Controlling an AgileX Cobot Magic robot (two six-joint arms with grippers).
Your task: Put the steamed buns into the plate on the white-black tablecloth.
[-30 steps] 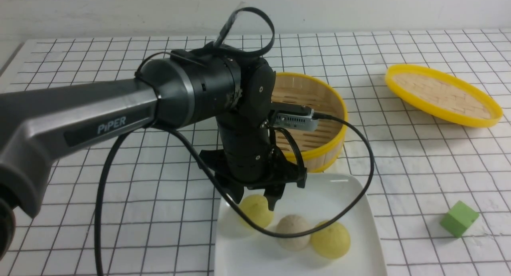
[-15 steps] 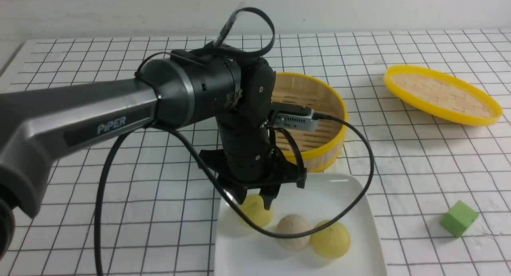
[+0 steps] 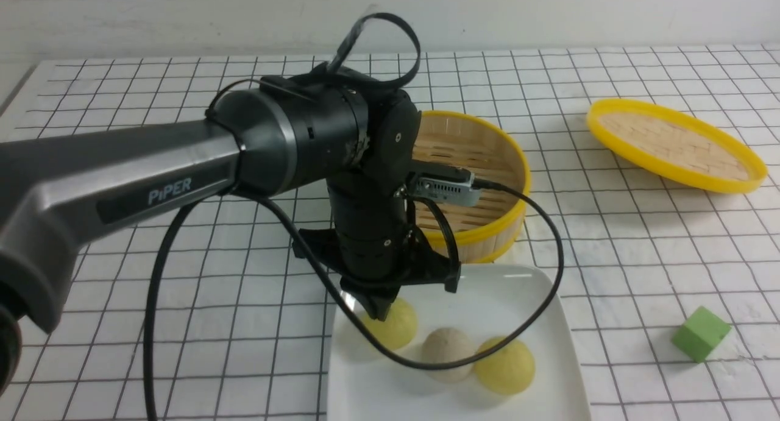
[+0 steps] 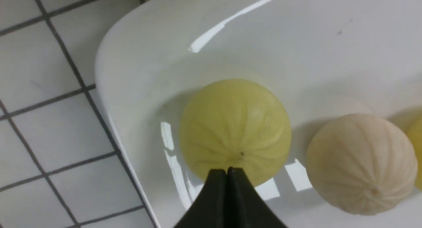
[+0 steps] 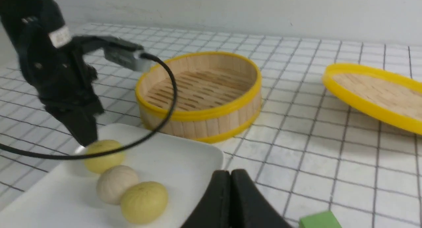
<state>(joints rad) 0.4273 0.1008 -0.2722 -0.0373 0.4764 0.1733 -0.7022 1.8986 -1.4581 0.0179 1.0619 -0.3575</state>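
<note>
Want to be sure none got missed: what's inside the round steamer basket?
Only bare slats show inside the steamer; its near wall hides a strip of floor. Three buns sit on the plate.

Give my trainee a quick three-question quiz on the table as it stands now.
1. How many buns lie on the plate?
2. True or false: a bun sits in the steamer.
3. The left tool is: A) open wide; B) shut and empty, tip at a yellow bun; C) shut on a bun.
Key: 1. three; 2. false; 3. B.
</note>
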